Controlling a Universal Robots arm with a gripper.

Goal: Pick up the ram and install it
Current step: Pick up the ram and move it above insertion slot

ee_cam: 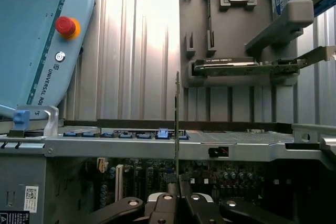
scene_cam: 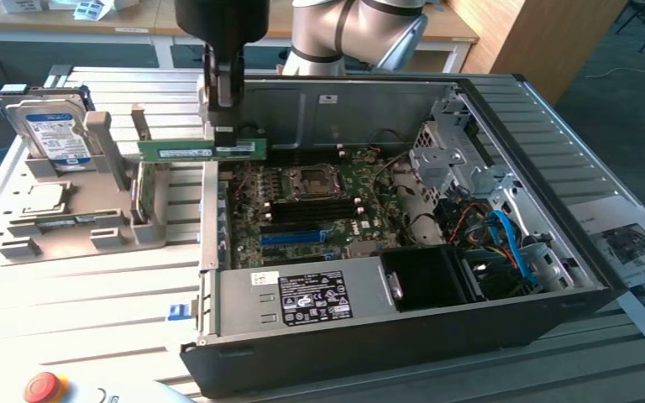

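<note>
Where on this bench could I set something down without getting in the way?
The slatted table lies bare between the grey holder, the red button and the computer case. The holder and the case's inside are crowded, and the gripper holds the ram over the case's edge.

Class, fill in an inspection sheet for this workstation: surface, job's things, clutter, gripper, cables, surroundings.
Surface: slatted metal table carrying an open computer case and a grey parts holder.
Job's things: ram held level in the air above the case's wall on the exterior view's left; motherboard inside.
Clutter: hard drive and processor in the holder; papers beside the case.
Gripper: gripper shut on the ram.
Cables: blue cable inside the case.
Surroundings: red stop button; desks behind.
</note>
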